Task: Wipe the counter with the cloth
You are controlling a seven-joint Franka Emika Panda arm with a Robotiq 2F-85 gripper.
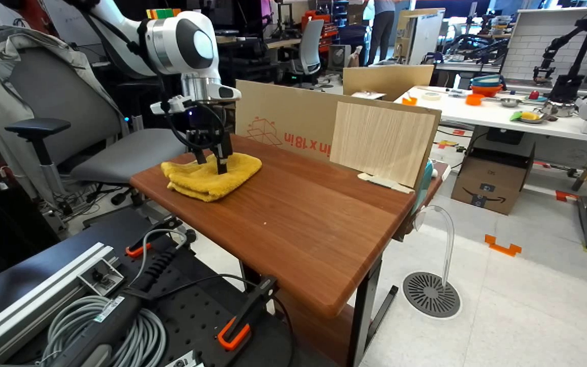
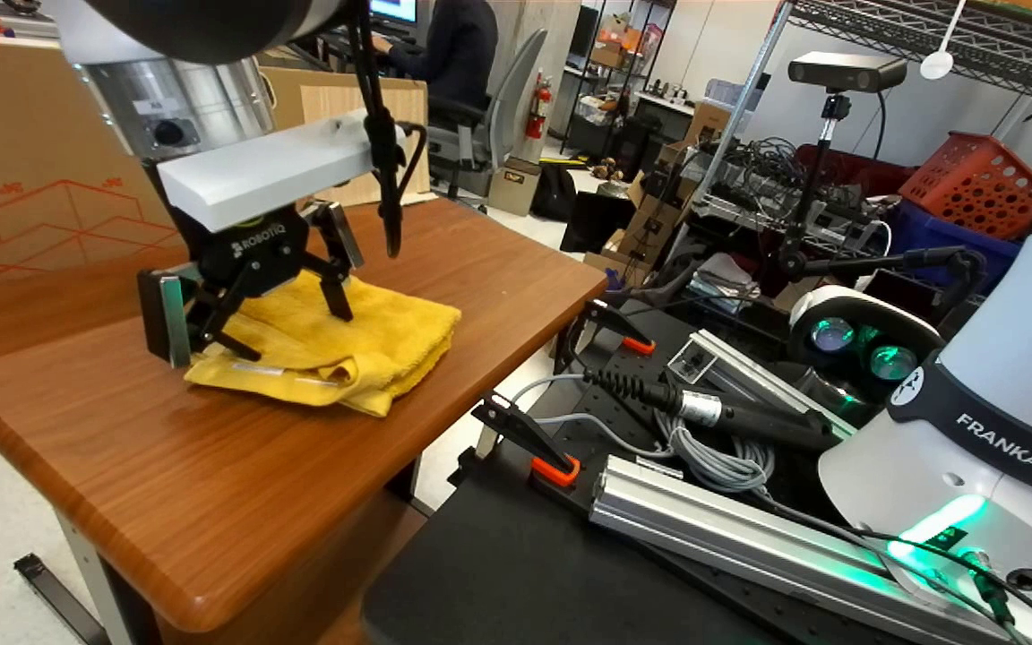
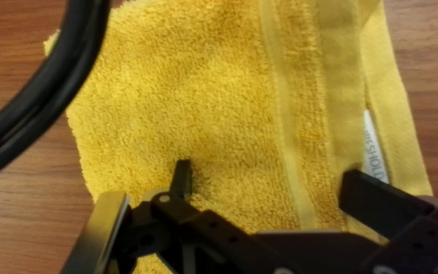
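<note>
A folded yellow cloth (image 1: 240, 171) lies on the brown wooden counter (image 1: 298, 214), near one end of it. In an exterior view the cloth (image 2: 399, 327) shows its folded layers and a pale label on the counter (image 2: 122, 484). My gripper (image 1: 211, 164) points down over the cloth, and its fingertips are at or just above the cloth's top. In an exterior view the gripper (image 2: 296, 333) has its fingers spread apart. In the wrist view the gripper (image 3: 264, 171) is open, with flat, unpinched cloth (image 3: 203, 95) between the fingertips. Whether the tips touch the cloth is unclear.
A cardboard sheet (image 1: 283, 122) stands along the counter's far edge, with a light wood panel (image 1: 382, 140) against it. A grey chair (image 1: 130, 153) stands beside the counter. A black bench with orange-tipped clamps (image 1: 235, 331) and coiled cable (image 2: 713, 457) adjoins the near side.
</note>
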